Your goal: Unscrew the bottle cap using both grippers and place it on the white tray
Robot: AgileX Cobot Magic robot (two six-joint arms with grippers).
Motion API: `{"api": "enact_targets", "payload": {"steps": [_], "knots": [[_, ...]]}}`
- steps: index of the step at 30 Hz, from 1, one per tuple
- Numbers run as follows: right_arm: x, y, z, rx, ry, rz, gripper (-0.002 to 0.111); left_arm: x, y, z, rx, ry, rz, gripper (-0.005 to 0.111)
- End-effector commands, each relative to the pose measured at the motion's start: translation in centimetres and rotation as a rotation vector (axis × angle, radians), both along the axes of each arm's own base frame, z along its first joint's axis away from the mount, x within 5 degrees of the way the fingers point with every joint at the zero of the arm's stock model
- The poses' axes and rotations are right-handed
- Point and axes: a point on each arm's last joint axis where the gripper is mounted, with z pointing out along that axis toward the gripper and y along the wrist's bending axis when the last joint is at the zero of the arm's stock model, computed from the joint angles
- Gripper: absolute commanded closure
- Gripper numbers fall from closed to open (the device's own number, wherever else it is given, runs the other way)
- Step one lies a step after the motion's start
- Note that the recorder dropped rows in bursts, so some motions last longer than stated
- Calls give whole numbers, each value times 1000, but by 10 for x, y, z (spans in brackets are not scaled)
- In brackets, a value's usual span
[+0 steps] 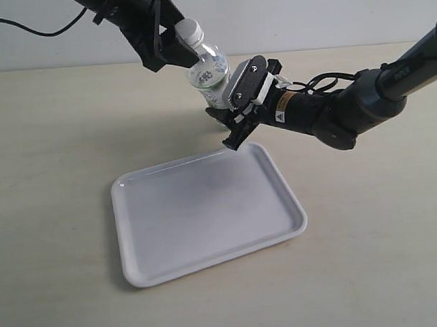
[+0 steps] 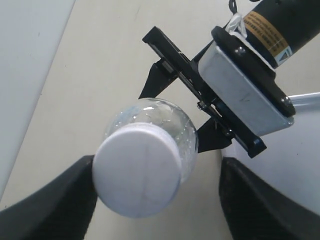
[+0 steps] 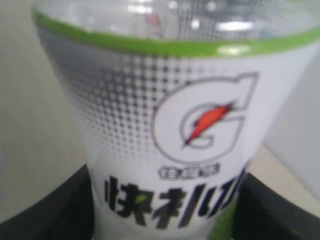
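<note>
The bottle point(image 1: 209, 72) hangs tilted above the table beyond the far edge of the white tray point(image 1: 208, 268). My right gripper point(image 1: 223, 119), the one with the grey screwed plate point(image 2: 245, 95), is shut on the bottle's labelled lower body point(image 3: 165, 125), and both fingers press against the label. The white bottle cap point(image 1: 189, 29) sits on the bottle's neck. My plain black left gripper point(image 1: 177, 41) stands open around the bottle cap point(image 2: 137, 170). One finger point(image 2: 47, 200) touches the cap's side. The other finger point(image 2: 270, 200) is well apart from it.
A beige table point(image 1: 52, 140) carries everything, with a pale wall point(image 1: 307, 17) behind it. A black cable point(image 1: 27, 27) runs along the wall at the far left. The right arm point(image 1: 360, 101) reaches in from the right, over the table past the tray's far right corner.
</note>
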Motion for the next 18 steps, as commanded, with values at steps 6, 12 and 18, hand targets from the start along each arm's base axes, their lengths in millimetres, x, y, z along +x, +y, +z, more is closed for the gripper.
{"api": "enact_targets", "payload": {"steps": [6,12,18], "knots": [[2,-2,5,20,-19,-9,108,1,-2,9,-32,-38,17,41],[2,-2,5,20,-19,-9,108,2,-3,10,-44,-46,28,41],[2,-2,5,20,-19,-9,108,2,-3,10,-44,-46,28,76]]}}
